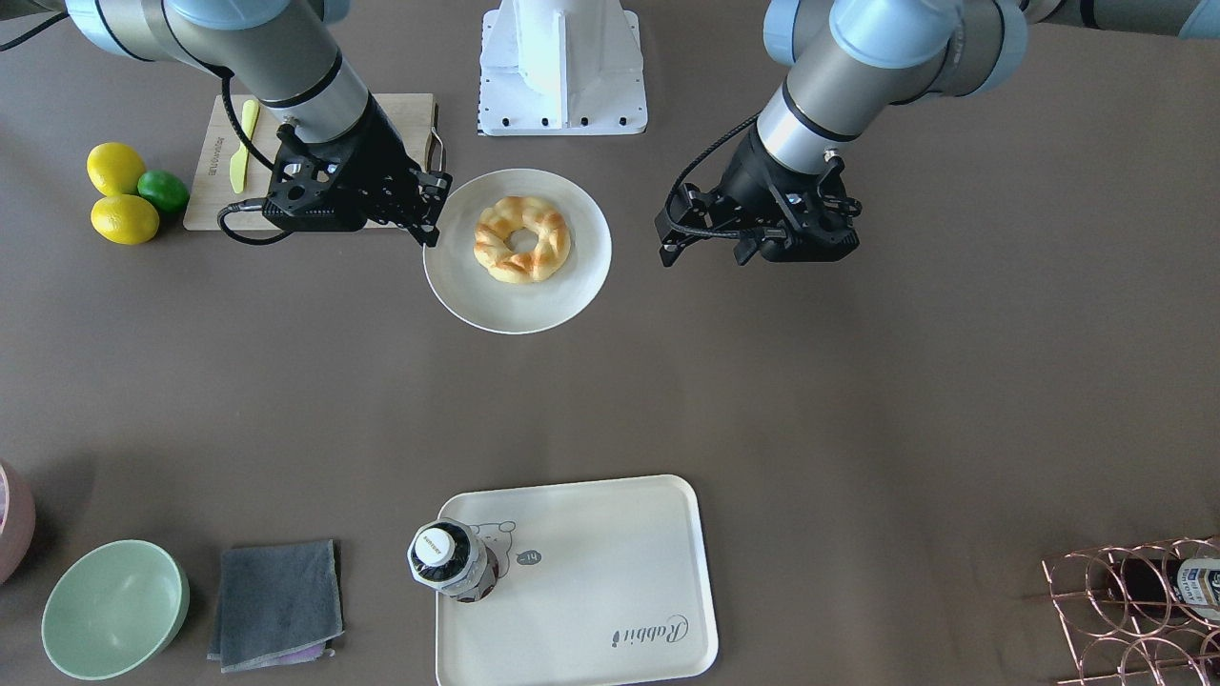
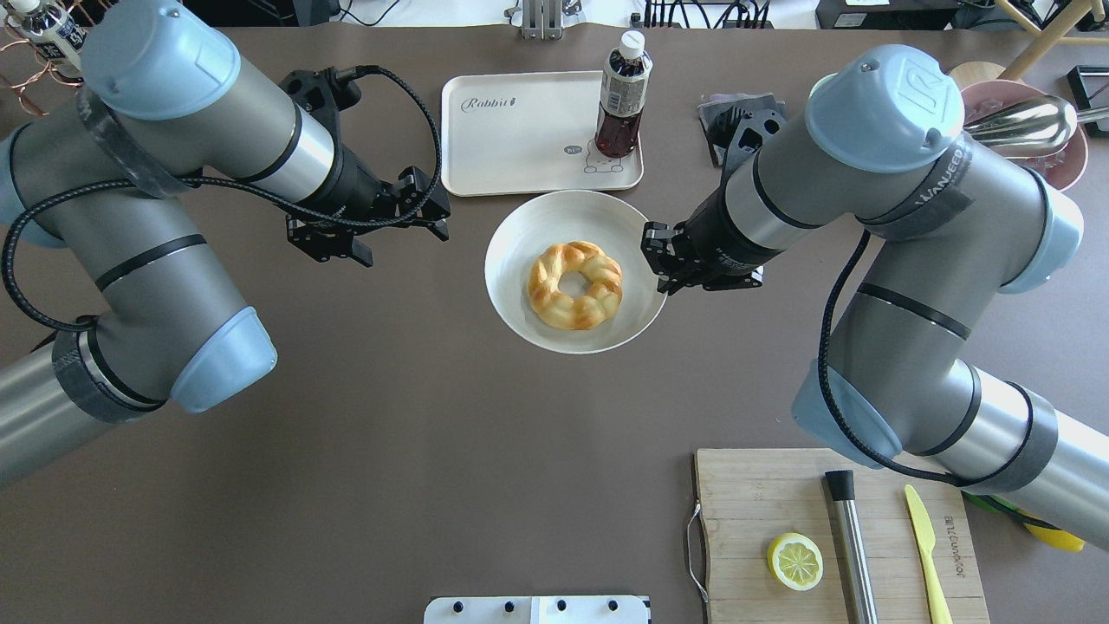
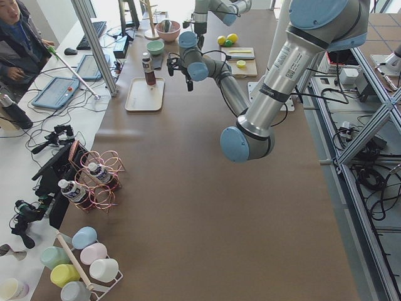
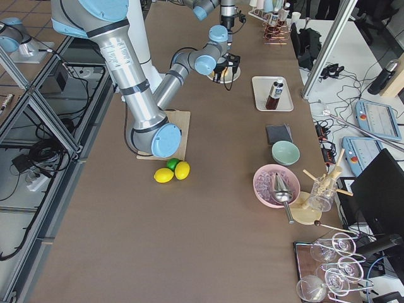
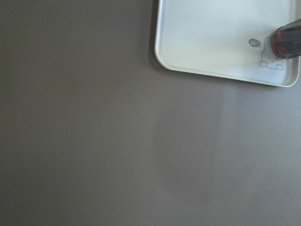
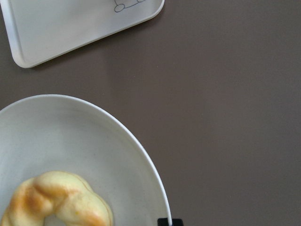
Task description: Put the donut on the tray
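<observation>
The donut (image 1: pixel 522 238), a braided golden ring, lies on a round off-white plate (image 1: pixel 534 305) at mid-table; it also shows in the overhead view (image 2: pixel 575 285) and the right wrist view (image 6: pixel 56 200). The cream tray (image 1: pixel 591 591) with "Rabbit" script lies beyond the plate (image 2: pixel 520 130), with a dark drink bottle (image 2: pixel 619 104) standing on its bear corner. My right gripper (image 2: pixel 658 260) is closed on the plate's rim, beside the donut. My left gripper (image 2: pixel 437 208) is open and empty over bare table on the plate's other side, near the tray's corner (image 5: pixel 211 37).
A wooden cutting board (image 2: pixel 762 503) with a lemon slice (image 2: pixel 794 561), a steel rod and a yellow knife lies near my right arm's base. Lemons and a lime (image 1: pixel 124 195), a green bowl (image 1: pixel 114 610), a grey cloth (image 1: pixel 276 600) and a wire bottle rack (image 1: pixel 1134 610) stand around the edges.
</observation>
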Controlling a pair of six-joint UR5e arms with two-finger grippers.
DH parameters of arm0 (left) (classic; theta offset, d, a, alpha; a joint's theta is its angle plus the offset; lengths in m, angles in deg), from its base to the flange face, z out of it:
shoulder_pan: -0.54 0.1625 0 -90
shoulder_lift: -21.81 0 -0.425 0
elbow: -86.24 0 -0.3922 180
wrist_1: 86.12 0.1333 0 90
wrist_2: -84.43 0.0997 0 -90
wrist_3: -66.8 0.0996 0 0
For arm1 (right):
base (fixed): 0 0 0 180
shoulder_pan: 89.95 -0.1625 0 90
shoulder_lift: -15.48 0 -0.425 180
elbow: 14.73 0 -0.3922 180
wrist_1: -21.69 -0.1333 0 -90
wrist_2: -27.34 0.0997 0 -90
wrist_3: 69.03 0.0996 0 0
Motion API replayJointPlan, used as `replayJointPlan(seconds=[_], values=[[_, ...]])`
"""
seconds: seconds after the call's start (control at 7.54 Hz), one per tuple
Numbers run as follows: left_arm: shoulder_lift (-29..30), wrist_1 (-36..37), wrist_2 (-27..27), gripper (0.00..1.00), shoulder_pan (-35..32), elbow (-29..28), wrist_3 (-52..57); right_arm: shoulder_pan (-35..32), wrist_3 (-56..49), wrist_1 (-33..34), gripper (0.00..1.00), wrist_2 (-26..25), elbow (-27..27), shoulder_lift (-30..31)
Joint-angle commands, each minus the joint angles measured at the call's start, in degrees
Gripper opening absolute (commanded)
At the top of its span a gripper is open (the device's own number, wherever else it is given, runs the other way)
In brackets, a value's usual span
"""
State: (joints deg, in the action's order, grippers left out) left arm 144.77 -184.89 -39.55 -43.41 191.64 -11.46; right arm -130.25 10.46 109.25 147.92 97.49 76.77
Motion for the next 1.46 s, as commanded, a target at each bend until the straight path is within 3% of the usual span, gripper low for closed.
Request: replayJointPlan(seconds=[0.0,0.66,1.06,1.19,1.33], values=[[1.41,-0.1,1.46,0.91,2.38,0.25,-5.39,1.88,0.93,4.18,0.0,-1.14,-0.08,-3.89],[1.15,-0.28,1.72,0.65,4.75,2.7,-11.47,1.62,0.94,5.25,0.0,-1.14,0.01,-4.95],[1.06,-0.28,1.72,0.58,5.54,3.06,-12.09,1.45,1.02,5.25,0.0,-1.05,0.01,-5.04],[1.15,-0.28,1.72,0.49,5.8,3.23,-12.44,1.45,2.07,5.16,0.0,-1.14,0.1,-5.04],[1.06,-0.28,1.72,0.14,6.07,3.32,-12.53,1.53,2.51,5.16,0.0,-1.14,0.1,-5.04]])
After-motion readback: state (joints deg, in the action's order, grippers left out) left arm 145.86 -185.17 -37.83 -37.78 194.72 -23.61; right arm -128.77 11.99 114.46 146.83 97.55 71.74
